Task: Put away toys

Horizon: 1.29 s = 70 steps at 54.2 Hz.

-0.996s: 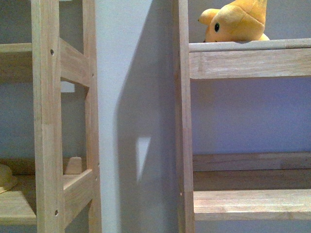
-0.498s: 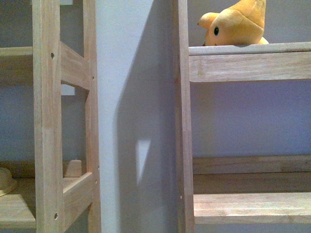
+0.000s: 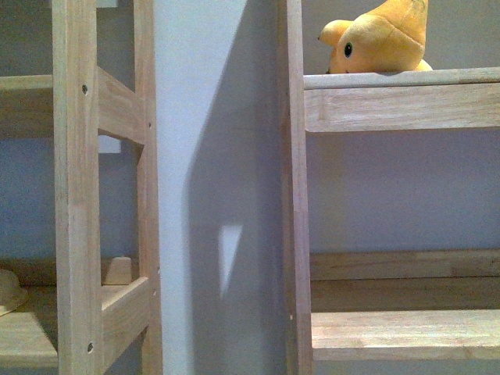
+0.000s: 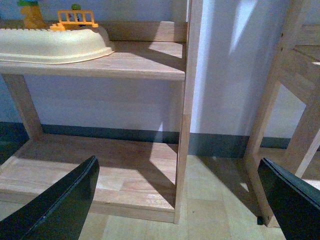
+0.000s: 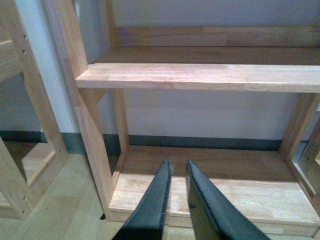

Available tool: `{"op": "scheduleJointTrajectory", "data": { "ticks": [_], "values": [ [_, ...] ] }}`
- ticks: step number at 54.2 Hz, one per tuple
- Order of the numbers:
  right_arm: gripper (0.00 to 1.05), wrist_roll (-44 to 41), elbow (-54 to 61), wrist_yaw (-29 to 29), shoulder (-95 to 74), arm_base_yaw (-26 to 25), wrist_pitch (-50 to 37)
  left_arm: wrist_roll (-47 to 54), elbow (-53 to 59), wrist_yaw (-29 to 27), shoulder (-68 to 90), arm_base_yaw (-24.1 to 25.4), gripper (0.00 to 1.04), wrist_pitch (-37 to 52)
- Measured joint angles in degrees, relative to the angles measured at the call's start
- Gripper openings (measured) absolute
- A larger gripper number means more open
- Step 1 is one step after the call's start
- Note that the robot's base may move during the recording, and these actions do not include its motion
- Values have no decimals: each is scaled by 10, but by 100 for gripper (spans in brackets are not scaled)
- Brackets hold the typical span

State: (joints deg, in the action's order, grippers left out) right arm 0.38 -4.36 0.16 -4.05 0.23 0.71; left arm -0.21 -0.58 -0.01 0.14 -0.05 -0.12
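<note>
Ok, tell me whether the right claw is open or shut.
Nearly shut and empty. In the right wrist view the right claw has its two black fingers almost together, a thin gap between, nothing held, over the bottom shelf.

plush animal on right rack's upper shelf | tray on left rack shelf

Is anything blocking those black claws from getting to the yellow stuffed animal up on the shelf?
Neither end effector appears near the plump orange-yellow plush animal. It sits on the right wooden rack's upper shelf, with nothing visible in front; both wrist views face lower shelves.
</note>
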Motion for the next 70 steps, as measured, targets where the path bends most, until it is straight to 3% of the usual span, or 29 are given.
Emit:
{"op": "scheduleJointTrajectory", "data": {
  "ticks": [1,36,50,67,70],
  "values": [
    [2,0,2,0,2,0,0,0,0,0,0,0,98,0],
    [3,-2,35,0,36,-1,-5,0,0,0,0,0,98,0],
    [51,-2,35,0,36,-1,-5,0,0,0,0,0,98,0],
    [97,-2,35,0,36,-1,-5,0,0,0,0,0,98,0],
    [99,-2,35,0,36,-1,-5,0,0,0,0,0,98,0]
  ]
}}
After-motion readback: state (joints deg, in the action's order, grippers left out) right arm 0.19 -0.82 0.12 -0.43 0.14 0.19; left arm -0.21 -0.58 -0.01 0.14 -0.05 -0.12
